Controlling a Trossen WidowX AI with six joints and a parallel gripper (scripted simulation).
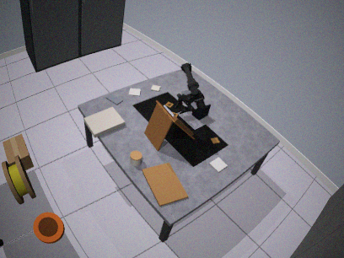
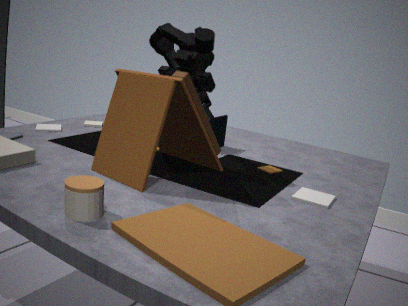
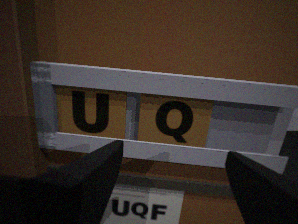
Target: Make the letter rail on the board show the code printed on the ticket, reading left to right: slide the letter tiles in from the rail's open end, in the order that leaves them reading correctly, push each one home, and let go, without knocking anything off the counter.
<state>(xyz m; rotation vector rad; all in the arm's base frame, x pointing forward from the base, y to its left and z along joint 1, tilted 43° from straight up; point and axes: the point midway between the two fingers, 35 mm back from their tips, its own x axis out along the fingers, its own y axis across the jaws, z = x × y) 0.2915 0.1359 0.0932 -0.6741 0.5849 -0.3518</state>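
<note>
In the wrist view the pale letter rail runs across the brown board. A U tile sits at its left and a Q tile to the right, with a narrow grey gap between them. Grey backing shows right of the Q. The ticket below reads UQF. My gripper is open and empty, its fingertips in front of the rail's lower edge, below the tiles. Two loose tiles lie on the black mat, one beyond the board, one on the other side; their letters are unreadable.
The tent-shaped stand hides the rail in the exterior view. A lidded jar, a brown slab and a cream block stand on the grey counter. White cards lie near its sides.
</note>
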